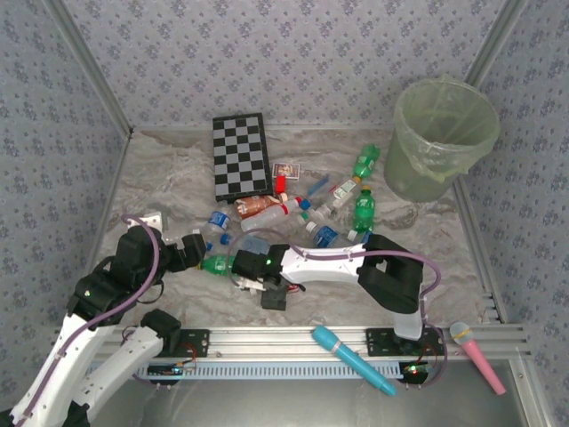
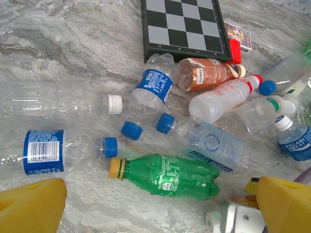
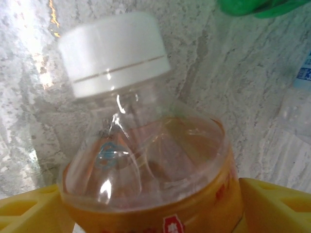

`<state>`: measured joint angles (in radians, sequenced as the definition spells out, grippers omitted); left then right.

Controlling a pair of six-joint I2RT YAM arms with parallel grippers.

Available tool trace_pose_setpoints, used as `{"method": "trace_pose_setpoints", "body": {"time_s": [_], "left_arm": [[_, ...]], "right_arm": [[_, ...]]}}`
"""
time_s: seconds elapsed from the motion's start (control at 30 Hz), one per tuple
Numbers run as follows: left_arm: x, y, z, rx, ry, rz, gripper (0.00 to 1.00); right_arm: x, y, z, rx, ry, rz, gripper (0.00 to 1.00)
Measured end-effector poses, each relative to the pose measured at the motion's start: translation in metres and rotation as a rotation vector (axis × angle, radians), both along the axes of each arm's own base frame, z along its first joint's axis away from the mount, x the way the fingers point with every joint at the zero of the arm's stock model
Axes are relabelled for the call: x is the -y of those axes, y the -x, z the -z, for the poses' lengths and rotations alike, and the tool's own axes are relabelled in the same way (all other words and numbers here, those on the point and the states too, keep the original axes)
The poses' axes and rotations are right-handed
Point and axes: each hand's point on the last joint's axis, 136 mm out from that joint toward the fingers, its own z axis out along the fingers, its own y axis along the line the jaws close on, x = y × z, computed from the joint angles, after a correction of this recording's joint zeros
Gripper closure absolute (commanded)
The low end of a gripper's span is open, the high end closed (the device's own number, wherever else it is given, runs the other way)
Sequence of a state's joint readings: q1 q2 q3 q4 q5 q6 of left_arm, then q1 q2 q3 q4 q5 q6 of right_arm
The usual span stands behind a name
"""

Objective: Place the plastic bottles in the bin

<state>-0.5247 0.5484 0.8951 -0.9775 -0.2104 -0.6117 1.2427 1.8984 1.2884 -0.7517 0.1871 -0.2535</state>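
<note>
**Right gripper (image 3: 155,216) straddles a white-capped bottle (image 3: 146,160), bin (image 1: 427,169) well apart**

We see the right gripper's yellow fingers (image 3: 274,204) on either side of the white-capped bottle, a clear one with an orange label, above the marbled table (image 3: 252,97). We cannot tell whether they press on it. The left gripper (image 2: 159,216) is spread wide, hovering near a green bottle (image 2: 172,175) with a yellow neck ring. Beyond it lie clear bottles (image 2: 150,90) with blue caps and labels. A brownish-orange bottle (image 2: 206,73) lies just beside the chessboard (image 2: 182,22). The bin, lined in pale green, stands upright at the table's far right corner, well apart from the scattered bottles.
</note>
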Motion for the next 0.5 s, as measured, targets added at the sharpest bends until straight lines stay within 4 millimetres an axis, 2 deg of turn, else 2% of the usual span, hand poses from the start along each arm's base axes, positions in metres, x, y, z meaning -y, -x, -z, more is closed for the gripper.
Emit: {"method": "trace_pose_setpoints", "body": {"time_s": [0.23,0.4,0.5], "left_arm": [[0.000,-0.001,-0.001,0.001,0.001,0.000,0.00],[0.001,-0.001,-0.001,-0.004,-0.002,0.000,0.00],[0.002,-0.004,0.001,-0.013,-0.008,0.001,0.00]], "right_arm": [[0.000,0.000,0.005,-0.004,0.011,0.000,0.34],[-0.001,-0.001,0.001,0.000,-0.001,0.009,0.40],[-0.001,-0.005,-0.009,0.008,-0.029,0.030,0.40]]}}
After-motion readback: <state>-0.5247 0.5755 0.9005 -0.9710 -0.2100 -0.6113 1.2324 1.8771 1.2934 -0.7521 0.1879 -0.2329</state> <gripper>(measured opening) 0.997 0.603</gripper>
